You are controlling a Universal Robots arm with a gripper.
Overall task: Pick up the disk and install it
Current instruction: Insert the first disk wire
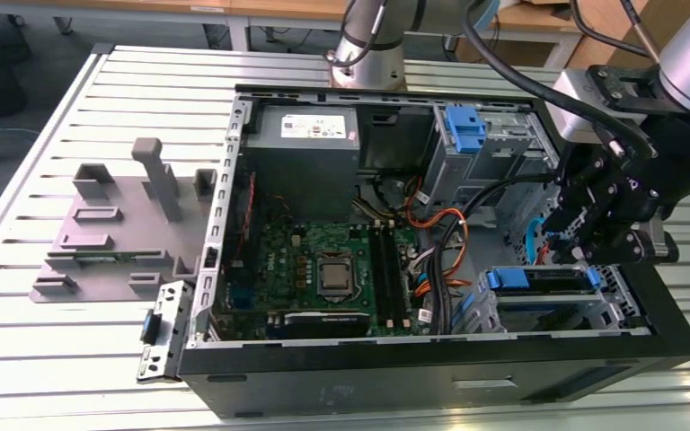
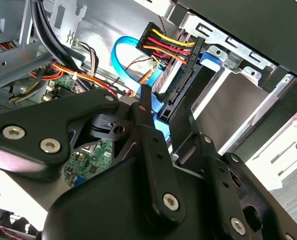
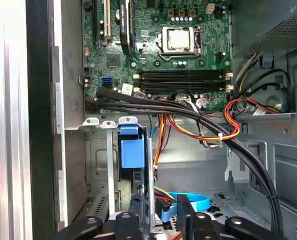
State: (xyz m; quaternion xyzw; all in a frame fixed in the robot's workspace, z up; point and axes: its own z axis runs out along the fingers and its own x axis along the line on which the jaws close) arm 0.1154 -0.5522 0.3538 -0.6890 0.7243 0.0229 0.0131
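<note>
In the open computer case (image 1: 358, 382) on the worktop (image 1: 33, 359), toward the exterior view's right, the disk (image 1: 541, 279) sits in the drive cage (image 1: 614, 296), long axis across the view. My jaws (image 1: 579, 247) hang just above, spread, pinching nothing.

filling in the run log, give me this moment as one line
step: install | disk: seated in drive cage | gripper: right above cage, beside disk

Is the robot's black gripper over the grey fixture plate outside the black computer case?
No: in the exterior view the gripper hangs inside the case, above the blue-fronted drive bay, well away from the fixture plate.
</note>
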